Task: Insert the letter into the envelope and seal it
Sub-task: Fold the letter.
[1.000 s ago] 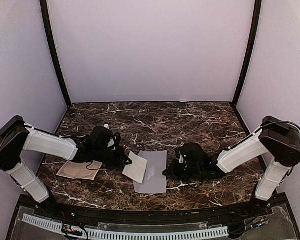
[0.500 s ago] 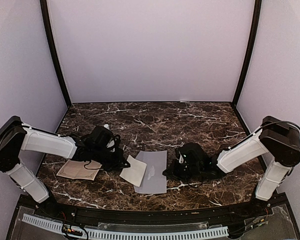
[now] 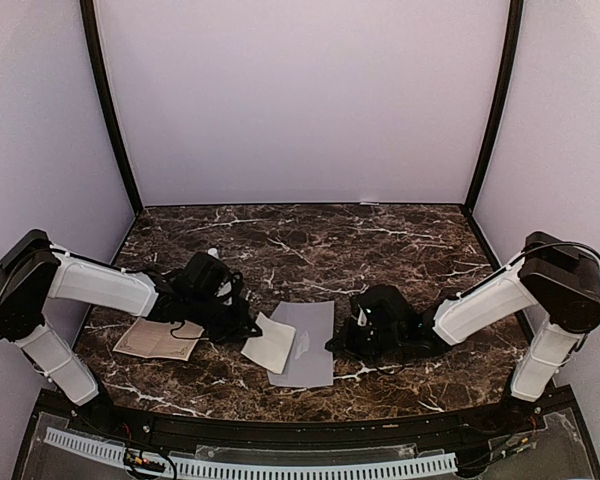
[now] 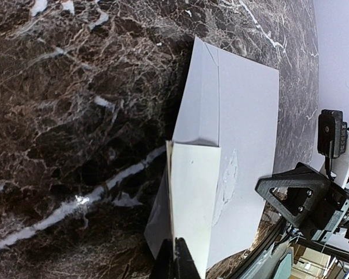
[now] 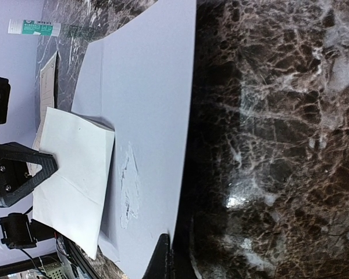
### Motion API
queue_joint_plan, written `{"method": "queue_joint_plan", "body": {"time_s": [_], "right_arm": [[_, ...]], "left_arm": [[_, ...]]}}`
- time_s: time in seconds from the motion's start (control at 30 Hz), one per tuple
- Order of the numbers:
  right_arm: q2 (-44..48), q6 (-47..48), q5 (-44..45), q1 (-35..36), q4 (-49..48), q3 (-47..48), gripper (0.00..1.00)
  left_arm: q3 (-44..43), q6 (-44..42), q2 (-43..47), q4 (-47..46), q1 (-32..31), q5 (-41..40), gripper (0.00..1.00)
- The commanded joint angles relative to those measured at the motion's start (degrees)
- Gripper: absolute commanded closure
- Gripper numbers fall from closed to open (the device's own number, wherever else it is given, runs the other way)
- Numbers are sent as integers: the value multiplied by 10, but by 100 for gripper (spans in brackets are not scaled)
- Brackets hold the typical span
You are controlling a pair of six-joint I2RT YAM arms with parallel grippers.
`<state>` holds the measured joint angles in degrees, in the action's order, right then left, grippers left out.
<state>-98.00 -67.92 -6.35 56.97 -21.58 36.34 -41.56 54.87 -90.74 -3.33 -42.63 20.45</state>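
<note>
The pale grey envelope lies flat at the table's middle front. It also shows in the wrist views as the envelope and the envelope. A white folded letter overlaps its left side, tilted up. My left gripper is shut on the letter at its left edge. The letter reaches the envelope's left part; I cannot tell whether it is inside. My right gripper is shut on the envelope's right edge, with a rough glue patch just beside it.
Tan ornate-bordered sheets lie under the left arm, and one sheet shows beside the envelope. A glue stick lies on the dark marble table behind the left gripper. Lavender walls close in three sides.
The left gripper has shifted the letter slightly toward the table's near edge. The right gripper and the envelope have stayed put.
</note>
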Motion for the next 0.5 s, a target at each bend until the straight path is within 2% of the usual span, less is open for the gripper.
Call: {"method": "queue_joint_plan", "body": {"time_s": [0.0, 0.33, 0.47], "right_arm": [[-4, 9, 7, 4, 8, 12, 100], [-10, 10, 2, 4, 6, 15, 100], [-9, 10, 3, 4, 7, 14, 93]], "left_arm": [[-6, 4, -7, -17, 1, 6, 100], [-7, 15, -26, -52, 1, 18, 100], [-6, 17, -27, -58, 1, 21, 100]]}}
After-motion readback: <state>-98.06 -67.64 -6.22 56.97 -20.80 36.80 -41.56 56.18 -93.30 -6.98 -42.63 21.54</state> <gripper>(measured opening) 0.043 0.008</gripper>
